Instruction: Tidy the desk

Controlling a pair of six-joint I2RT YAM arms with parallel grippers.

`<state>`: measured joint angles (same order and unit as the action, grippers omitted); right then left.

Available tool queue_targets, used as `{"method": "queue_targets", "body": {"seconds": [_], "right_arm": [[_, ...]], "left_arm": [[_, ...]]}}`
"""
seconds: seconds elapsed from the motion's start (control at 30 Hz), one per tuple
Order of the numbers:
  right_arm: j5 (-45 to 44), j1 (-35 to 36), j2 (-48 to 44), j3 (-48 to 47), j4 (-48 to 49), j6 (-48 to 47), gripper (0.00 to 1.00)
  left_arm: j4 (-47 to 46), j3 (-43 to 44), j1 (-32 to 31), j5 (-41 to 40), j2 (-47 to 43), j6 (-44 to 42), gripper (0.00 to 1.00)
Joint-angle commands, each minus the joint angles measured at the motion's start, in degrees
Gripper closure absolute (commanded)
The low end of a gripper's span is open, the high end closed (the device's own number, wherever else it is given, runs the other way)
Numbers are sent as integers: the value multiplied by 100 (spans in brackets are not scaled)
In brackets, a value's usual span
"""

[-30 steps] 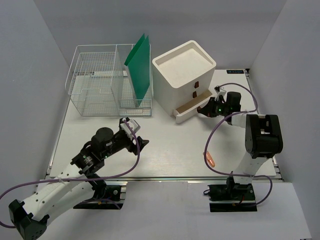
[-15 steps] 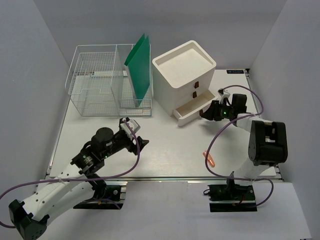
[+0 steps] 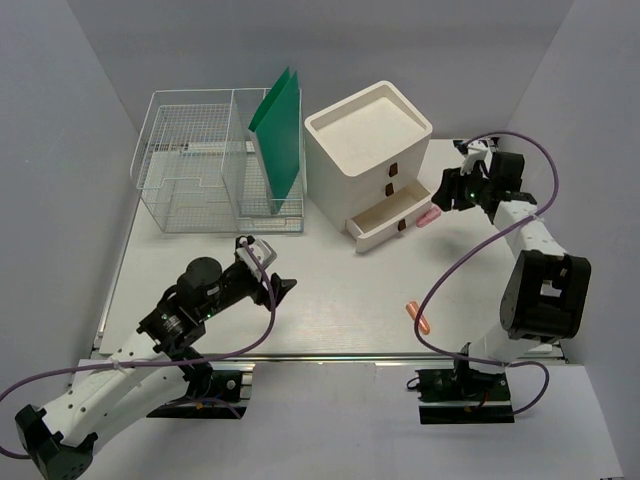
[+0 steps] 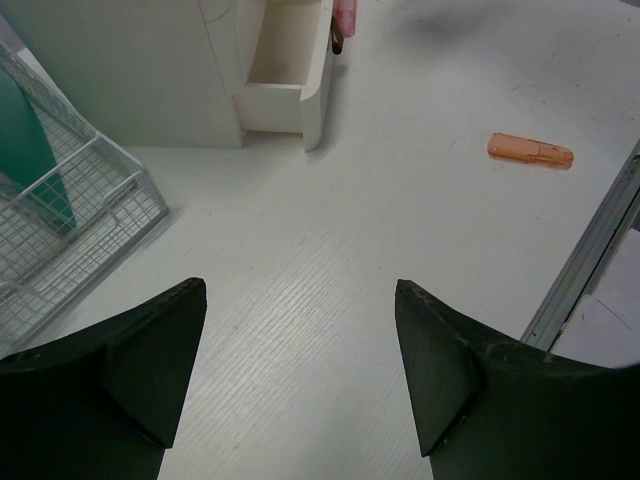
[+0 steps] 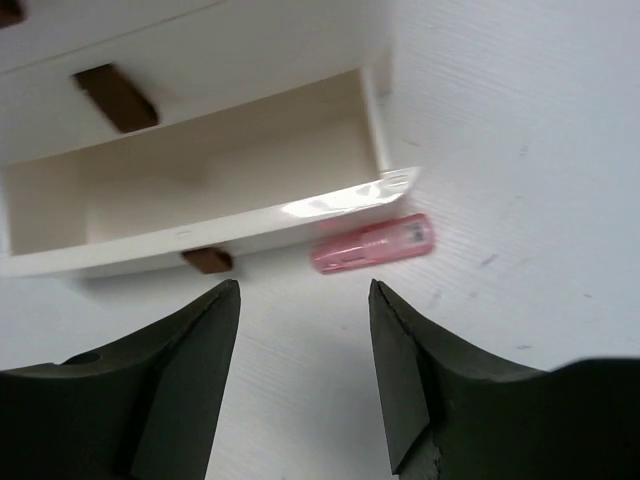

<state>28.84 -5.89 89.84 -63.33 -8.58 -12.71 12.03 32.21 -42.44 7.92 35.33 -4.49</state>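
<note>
White laminate desk [image 3: 340, 290], fine ribbed grain in the left wrist view, metal rail along the near edge. It spans the whole workspace under both arms. Rigid, heavy, fixed: no grip point there, so I'd expect the loose bits on it to be what gets moved.

Pink capsule [image 5: 373, 244]: smooth glossy plastic with rounded ends, flat on the desk just beside the front corner of the open bottom drawer [image 5: 200, 190]; can't tell if touching. Looks light and stiff, probably slippery and prone to roll. I'd pinch across the short axis at mid-length.

Orange capsule [image 4: 530, 151]: translucent, flattish, near the rail, well apart from the drawer. Same grip.

Drawer box [image 3: 365, 140]: matte white hard shell, brown tab handles. Wire basket [image 3: 190, 175]: thin white mesh, green folder [image 3: 278, 125] leaning upright in one compartment.

Right fingers [image 5: 180, 370]: apart, empty, hovering over the pink capsule. Left fingers [image 4: 140, 350]: apart, empty, above bare desk.
</note>
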Motion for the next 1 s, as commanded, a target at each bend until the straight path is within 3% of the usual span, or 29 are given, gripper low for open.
{"method": "queue_targets", "body": {"seconds": [0.0, 0.13, 0.23, 0.33, 0.37, 0.47, 0.53, 0.97], "right_arm": [[-651, -114, 401, -627, -811, -206, 39], [-958, -202, 1016, -1277, -1434, 285, 36], [-1099, -211, 1123, -1244, -1253, 479, 38], [-1275, -220, 1219, -1252, -1085, 585, 52], [-1302, -220, 1272, -1356, -1085, 638, 62], [-1346, -228, 1623, -1786, -1294, 673, 80], [-1398, -228, 1896, -1989, -1339, 708, 86], [-1188, -202, 2968, -2816, -1155, 1060, 80]], "left_arm": [[10, 119, 25, 69, -114, 10, 14], [-8, 119, 25, 104, -167, 1, 14], [-8, 119, 25, 113, -219, 18, 14], [-17, 110, 25, 122, -228, 18, 14], [-17, 110, 25, 130, -237, 10, 15], [-17, 119, 25, 148, -237, 10, 15], [-17, 119, 25, 157, -229, 10, 14], [-17, 111, 25, 130, -97, 1, 14]]}}
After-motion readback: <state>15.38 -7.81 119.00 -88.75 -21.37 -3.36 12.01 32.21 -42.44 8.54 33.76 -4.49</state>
